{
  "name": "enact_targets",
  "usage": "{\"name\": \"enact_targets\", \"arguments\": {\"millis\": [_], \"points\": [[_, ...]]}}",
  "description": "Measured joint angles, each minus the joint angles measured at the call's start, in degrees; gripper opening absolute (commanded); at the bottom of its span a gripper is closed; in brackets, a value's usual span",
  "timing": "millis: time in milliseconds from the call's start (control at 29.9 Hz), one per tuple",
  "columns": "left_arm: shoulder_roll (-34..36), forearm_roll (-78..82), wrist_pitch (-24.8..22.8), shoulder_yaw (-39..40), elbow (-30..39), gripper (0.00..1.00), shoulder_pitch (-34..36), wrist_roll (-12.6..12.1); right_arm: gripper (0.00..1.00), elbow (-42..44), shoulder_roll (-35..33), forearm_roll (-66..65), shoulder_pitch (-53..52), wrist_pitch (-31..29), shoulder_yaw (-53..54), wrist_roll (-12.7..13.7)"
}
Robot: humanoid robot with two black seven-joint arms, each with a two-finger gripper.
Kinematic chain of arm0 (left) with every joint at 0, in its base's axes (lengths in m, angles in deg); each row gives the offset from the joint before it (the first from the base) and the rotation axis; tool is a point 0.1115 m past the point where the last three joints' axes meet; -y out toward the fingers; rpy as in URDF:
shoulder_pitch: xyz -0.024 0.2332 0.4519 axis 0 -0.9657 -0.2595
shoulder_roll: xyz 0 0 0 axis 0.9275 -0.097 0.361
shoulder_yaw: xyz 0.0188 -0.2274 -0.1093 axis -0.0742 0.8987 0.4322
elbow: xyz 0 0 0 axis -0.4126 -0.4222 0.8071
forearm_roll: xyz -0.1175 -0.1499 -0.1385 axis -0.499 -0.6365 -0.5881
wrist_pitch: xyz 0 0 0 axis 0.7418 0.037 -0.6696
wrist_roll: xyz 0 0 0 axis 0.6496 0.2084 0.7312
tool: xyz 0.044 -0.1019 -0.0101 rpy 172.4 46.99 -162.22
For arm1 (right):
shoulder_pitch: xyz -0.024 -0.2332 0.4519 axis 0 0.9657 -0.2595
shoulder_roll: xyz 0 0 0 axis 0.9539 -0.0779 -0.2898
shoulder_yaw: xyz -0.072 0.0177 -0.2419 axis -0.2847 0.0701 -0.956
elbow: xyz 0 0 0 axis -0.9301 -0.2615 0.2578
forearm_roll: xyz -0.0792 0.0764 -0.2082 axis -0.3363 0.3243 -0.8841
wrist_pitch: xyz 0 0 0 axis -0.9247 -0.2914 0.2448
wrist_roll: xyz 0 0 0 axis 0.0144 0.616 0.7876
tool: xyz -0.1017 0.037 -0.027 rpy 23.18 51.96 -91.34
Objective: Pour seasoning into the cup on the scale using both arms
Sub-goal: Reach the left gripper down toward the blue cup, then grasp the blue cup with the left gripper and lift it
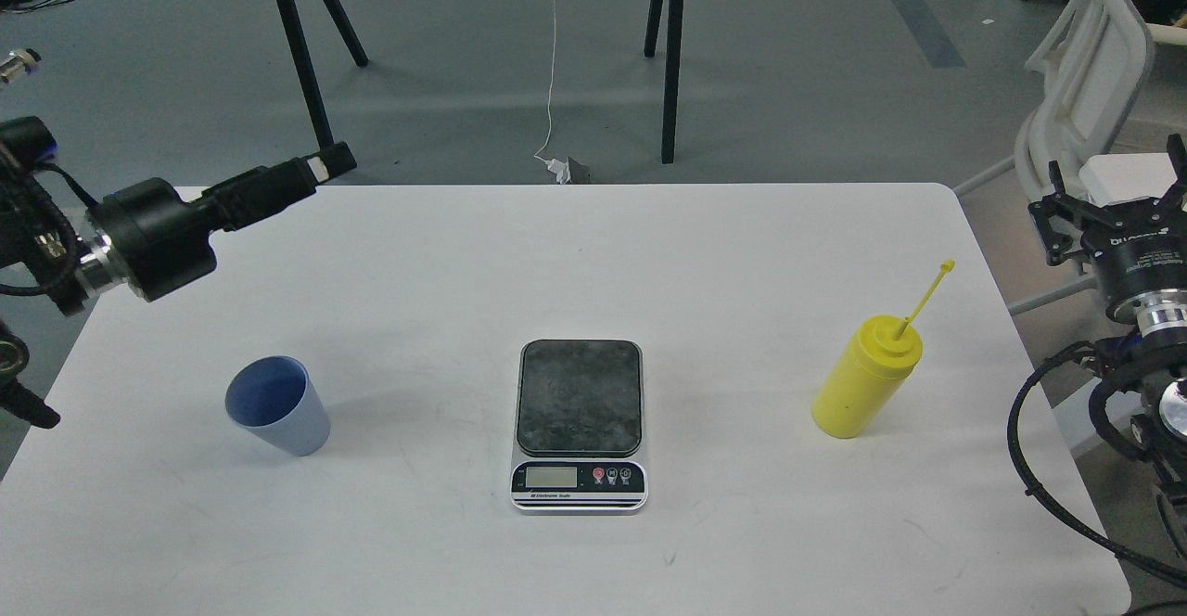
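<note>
The light-blue cup [276, 406] stands upright on the white table [593, 254], left of the scale [579, 423], whose dark platform is bare. The yellow seasoning bottle [865, 377] stands upright at the table's right, with its cap strap sticking up to the right. My left gripper [320, 167] is above the table's far-left corner, pointing right and seen side-on, well behind the cup. My right gripper [1117, 197] is off the table's right edge, right of the bottle, with fingers spread and empty.
Black trestle legs [670, 50] and a white cable [553, 59] are on the grey floor beyond the table. A white chair [1085, 78] stands at the far right, behind my right gripper.
</note>
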Motion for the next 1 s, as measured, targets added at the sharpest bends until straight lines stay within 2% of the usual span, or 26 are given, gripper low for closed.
{"name": "enact_targets", "arguments": {"millis": [100, 301, 501, 635, 835, 902, 936, 1003], "points": [[0.1, 12.0, 3.1, -3.0, -1.7, 0.83, -1.3, 0.0, 0.99, 0.0, 0.0, 0.0, 0.2, 0.0, 0.0, 0.0], [0.3, 25.3, 7.3, -8.7, -5.8, 0.72, -1.6, -0.2, 0.99, 0.0, 0.0, 0.0, 0.4, 0.0, 0.0, 0.0], [0.4, 31.1, 11.3, -11.0, -12.8, 0.61, -1.7, 0.3, 0.99, 0.0, 0.0, 0.0, 0.4, 0.0, 0.0, 0.0], [1.8, 31.3, 13.3, -15.2, -14.6, 0.52, -1.7, 0.9, 0.99, 0.0, 0.0, 0.0, 0.4, 0.0, 0.0, 0.0], [2.8, 31.2, 15.8, -19.0, -16.6, 0.27, -1.8, 0.9, 0.99, -0.1, 0.1, 0.0, 0.4, 0.0, -0.1, 0.0], [2.5, 31.1, 16.1, -19.2, -18.0, 0.11, -1.8, 0.9, 0.99, -0.1, 0.1, 0.0, 0.5, 0.0, -0.1, 0.0], [2.5, 31.1, 16.2, -19.2, -18.4, 0.06, -1.8, 0.9, 0.99, -0.1, 0.1, 0.0, 0.5, 0.0, -0.1, 0.0], [2.5, 31.1, 16.2, -19.3, -18.9, 0.06, -1.7, 0.9, 0.99, -0.1, 0.1, 0.0, 0.7, 0.0, -0.1, 0.0]]}}
